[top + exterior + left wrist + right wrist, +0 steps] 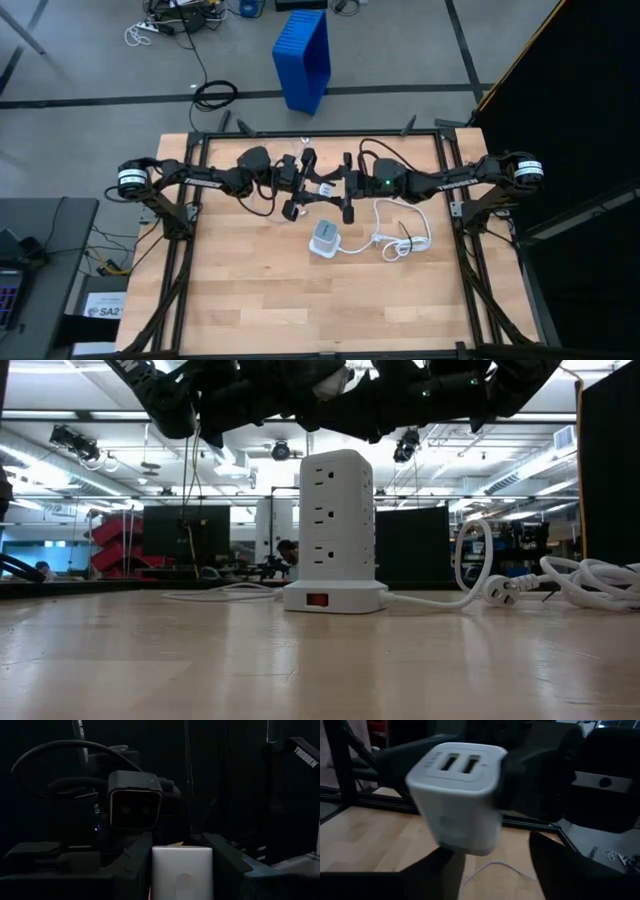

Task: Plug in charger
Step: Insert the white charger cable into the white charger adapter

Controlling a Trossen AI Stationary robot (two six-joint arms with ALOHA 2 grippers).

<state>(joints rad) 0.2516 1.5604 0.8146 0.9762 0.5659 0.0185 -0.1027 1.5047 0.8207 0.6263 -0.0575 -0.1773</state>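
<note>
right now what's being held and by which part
The left gripper is shut on the charger, clamping its two opposite sides. The right gripper, open just beside it, holds nothing.

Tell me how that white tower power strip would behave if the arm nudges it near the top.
The tower power strip stands tall on a base only slightly wider, so a high push may tip it. Its thick cord loops loosely aside and would probably give little restraint. Its smooth base on the wooden table might slide instead.
</note>
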